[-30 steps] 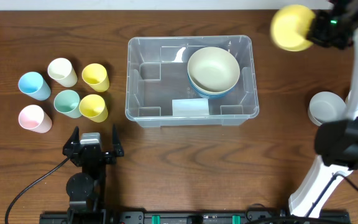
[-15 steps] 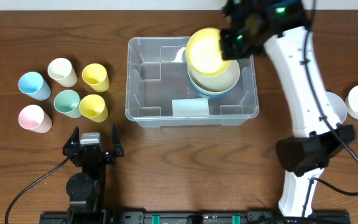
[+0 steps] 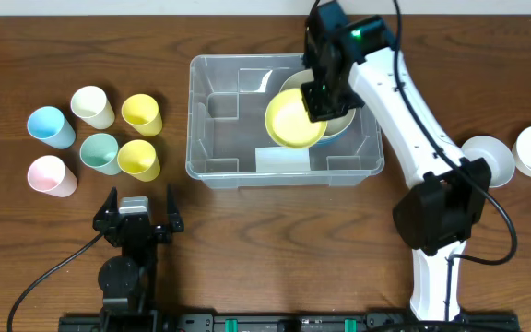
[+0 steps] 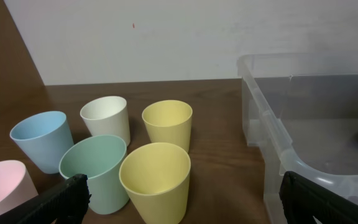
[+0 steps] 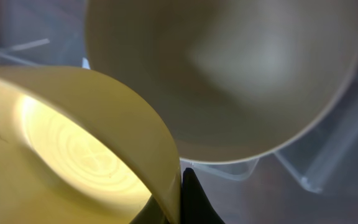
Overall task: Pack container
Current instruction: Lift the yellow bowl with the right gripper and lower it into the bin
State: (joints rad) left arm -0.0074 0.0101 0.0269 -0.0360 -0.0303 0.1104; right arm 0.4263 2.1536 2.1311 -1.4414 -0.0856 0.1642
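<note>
Since the right gripper (image 3: 316, 101) is clenched on the rim of the yellow bowl (image 3: 293, 122), the whole coming move depends on how this bowl lies against the stack below it; the right wrist view shows the rim pinched between the fingers, and the bowl hangs tilted, its opening turned partly to the side. Seen from overhead, the grip is at about 1 o'clock on the bowl's edge, and the bowl's body hangs from there toward 7 o'clock.

The container (image 3: 219, 63) stands in the middle of the table, its long axis running from 9 to 3 o'clock; in its right half sits the cream bowl (image 5: 241, 74), which seems to be nested on a darker one; the left half is bare. The yellow bowl is inside the container's outline, and its centre lies at about 8 o'clock from the centre of the cream bowl, overlapping it only in part.

I judge that nesting calls for a small shift toward 2 o'clock and a levelling of the wrist before release; if it is let go while tilted, it may slide off the cream rim onto the floor of the bin.

The left gripper (image 3: 139, 214) is parked at 7 o'clock from the container, well apart, jaws spread wide with nothing between them; the pastel cups (image 3: 139, 159) are nearer to it.
</note>
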